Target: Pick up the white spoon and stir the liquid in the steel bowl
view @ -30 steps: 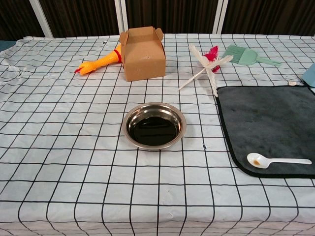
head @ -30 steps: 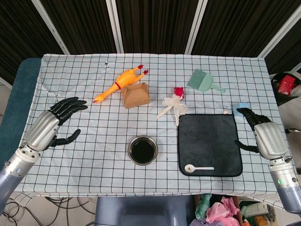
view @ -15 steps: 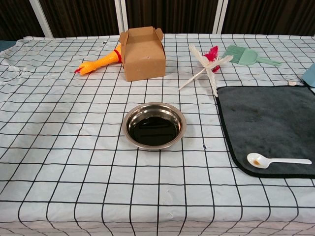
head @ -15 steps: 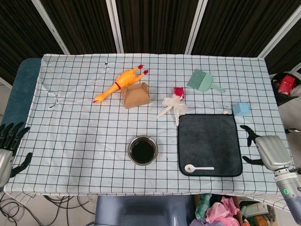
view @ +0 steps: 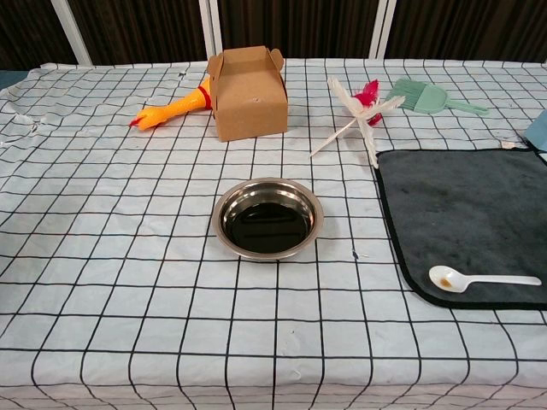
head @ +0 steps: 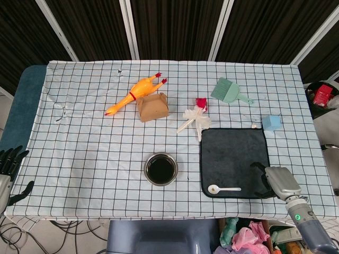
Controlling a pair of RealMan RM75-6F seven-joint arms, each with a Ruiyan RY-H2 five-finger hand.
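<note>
Right hand near the white spoon, nothing picked up yet.

We see our right hand (head: 277, 181) at the near right corner of the dark mat (head: 233, 153), fingers apart and holding nothing; the white spoon (head: 223, 189) lies flat on the mat's front edge, bowl end toward the steel bowl (head: 160, 169), handle toward that hand. Our left hand (head: 7, 168) hangs off the counter's left edge, fingers spread, empty. Our worry: a flat, thin spoon may skid on the mat or slip off the front edge if the fingers push instead of pinching, and a clumsy carry could knock the bowl and spill its dark liquid. We count one spoon, one bowl, one mat, one rubber chicken (head: 135, 93), one cardboard box (head: 153, 107), one green brush (head: 229, 90), one blue block (head: 271, 123).
</note>
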